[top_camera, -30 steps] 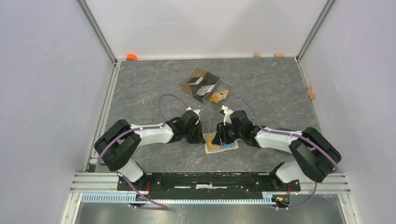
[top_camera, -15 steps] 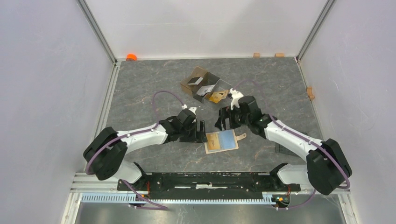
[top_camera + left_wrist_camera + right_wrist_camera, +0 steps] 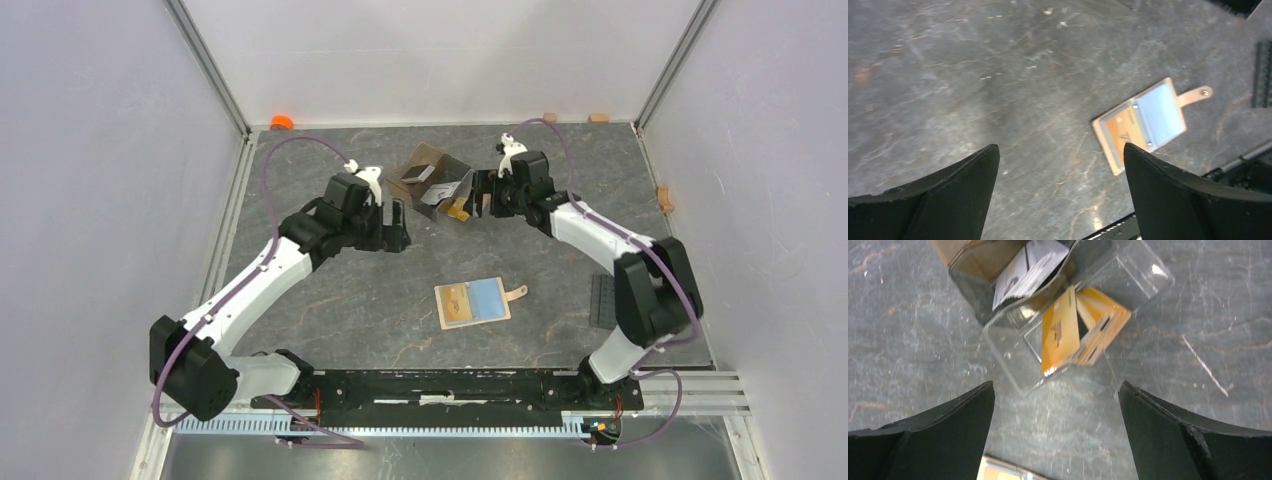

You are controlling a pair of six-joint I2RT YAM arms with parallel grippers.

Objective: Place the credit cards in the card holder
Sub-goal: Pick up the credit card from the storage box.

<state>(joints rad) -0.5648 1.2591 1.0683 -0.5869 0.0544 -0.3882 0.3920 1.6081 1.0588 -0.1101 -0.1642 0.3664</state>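
The card holder [image 3: 472, 302] lies open on the table, tan with a light blue right pocket and an orange-gold card in its left pocket; it also shows in the left wrist view [image 3: 1140, 122]. More credit cards stand in the clear divided box [image 3: 440, 185]: orange-gold cards [image 3: 1063, 330] in one section and silver-grey cards [image 3: 1028, 270] in another. My right gripper [image 3: 480, 195] hangs open just right of the box, and the orange-gold cards lie ahead of its empty jaws [image 3: 1055, 384]. My left gripper [image 3: 400, 226] is open and empty, left of the box and above bare table [image 3: 1060, 147].
A black ridged piece [image 3: 603, 300] lies right of the card holder. An orange object [image 3: 282, 122] sits at the back left corner. Small tan blocks [image 3: 549, 117] line the back edge, and one [image 3: 665, 198] sits by the right wall.
Both grippers opened and rose away from the card holder. The left arm swung back and left; the right arm reached back to the box. The holder lies uncovered with an orange-gold card in it.
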